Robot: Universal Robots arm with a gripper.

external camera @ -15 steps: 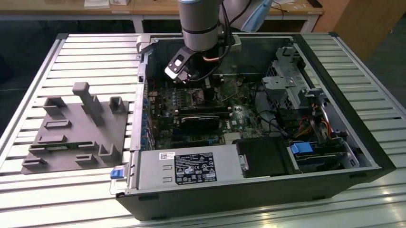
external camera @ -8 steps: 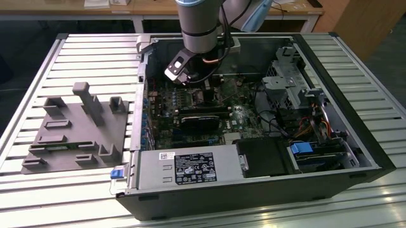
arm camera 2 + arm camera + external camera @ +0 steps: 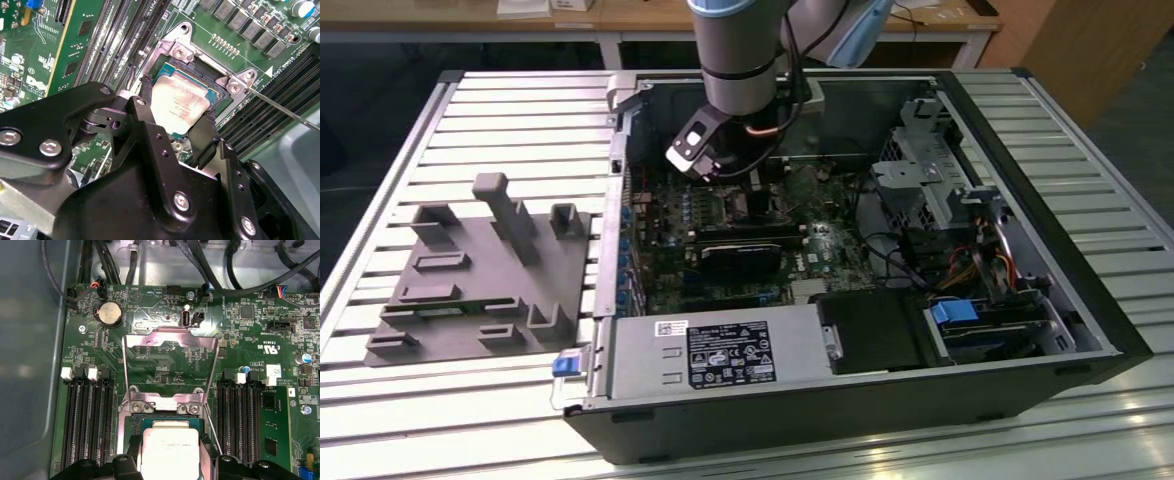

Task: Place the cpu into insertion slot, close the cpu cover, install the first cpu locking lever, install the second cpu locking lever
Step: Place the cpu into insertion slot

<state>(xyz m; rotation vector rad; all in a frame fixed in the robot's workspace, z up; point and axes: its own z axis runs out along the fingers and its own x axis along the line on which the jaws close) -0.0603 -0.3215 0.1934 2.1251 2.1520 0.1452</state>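
While the black two-finger gripper [image 3: 177, 100] pinches the flat square silver-grey cpu [image 3: 176, 107], it sits straight below | spot: on or just over black-rimmed square insertion slot [image 3: 175, 66] | thin silver cpu cover [image 3: 170, 338] flipped open

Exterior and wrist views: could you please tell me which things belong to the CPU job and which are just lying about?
Job: gripper, holding cpu; insertion slot; cpu cover, open; locking lever.
Lying about: grey fixture block; memory slots; coin battery; power supply.
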